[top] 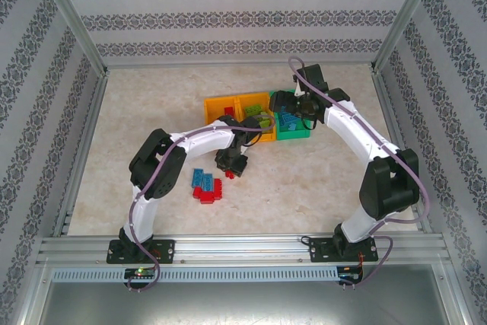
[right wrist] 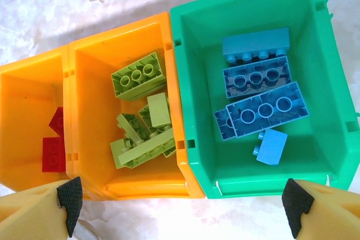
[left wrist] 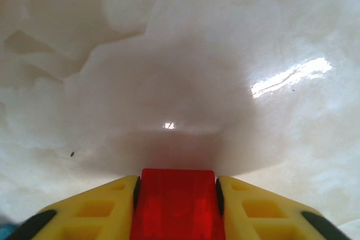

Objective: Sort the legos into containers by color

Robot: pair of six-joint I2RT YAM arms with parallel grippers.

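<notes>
Left end effector (left wrist: pixel 177 209) grips red lego (left wrist: pixel 177 195), seen at wrist; right end effector (right wrist: pixel 183 205) splayed above bins (right wrist: pixel 326 111).

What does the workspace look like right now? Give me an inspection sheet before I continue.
Surface: pale, glossy marbled table.
Job's things: end orange bin holds red bricks; middle orange bin holds light green bricks; green bin holds blue bricks; loose bricks, blue and red, lie on the table near the left gripper.
Clutter: nothing seen.
Grippers: left gripper shut on a red brick; right gripper open above the bins.
Cables: a purple cable runs along each arm.
Surroundings: aluminium frame, patterned walls.
</notes>
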